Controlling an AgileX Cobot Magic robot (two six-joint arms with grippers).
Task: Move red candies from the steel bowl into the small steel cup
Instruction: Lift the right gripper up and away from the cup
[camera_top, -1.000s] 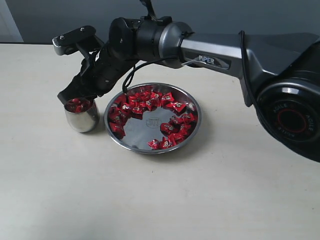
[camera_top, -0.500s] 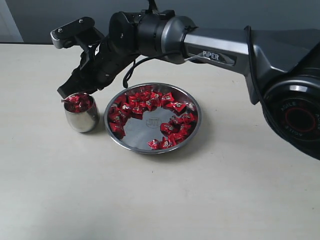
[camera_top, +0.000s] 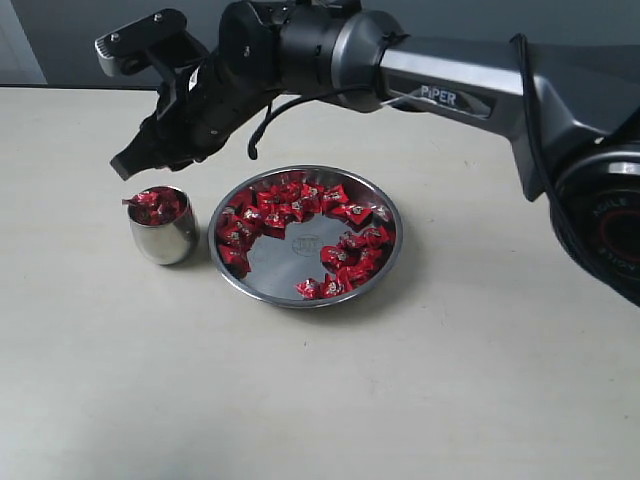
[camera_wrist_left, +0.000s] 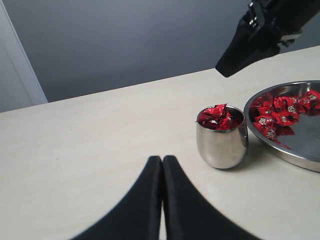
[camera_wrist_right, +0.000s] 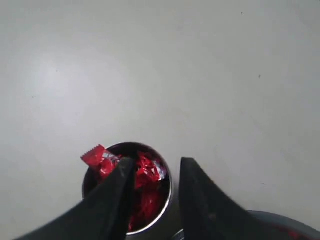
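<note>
Left pincer (camera_wrist_left: 162, 160): fingers pressed together, closed on nothing, well above the table (camera_top: 300, 400); not seen in the exterior view. Small steel cup (camera_top: 165, 243) stands upright on the table at 9 o'clock of the steel bowl (camera_top: 272, 262), just beside it, small gap between them. Cup is heaped with red candies (camera_top: 157, 206), one wrapper poking over its rim at 9 o'clock. More red candies lie in the bowl, ringed along the wall from 8 o'clock through 12 round to 6; centre and 7 o'clock are bare steel. Right pincer (camera_top: 128, 165) hovers above the cup, at about 11 o'clock of it, clear of the rim; fingers apart, open, nothing between them. Its wrist view looks down into the cup through that gap. Its arm (camera_top: 450, 95) comes in from 2 o'clock, passing above the bowl's far edge.
</note>
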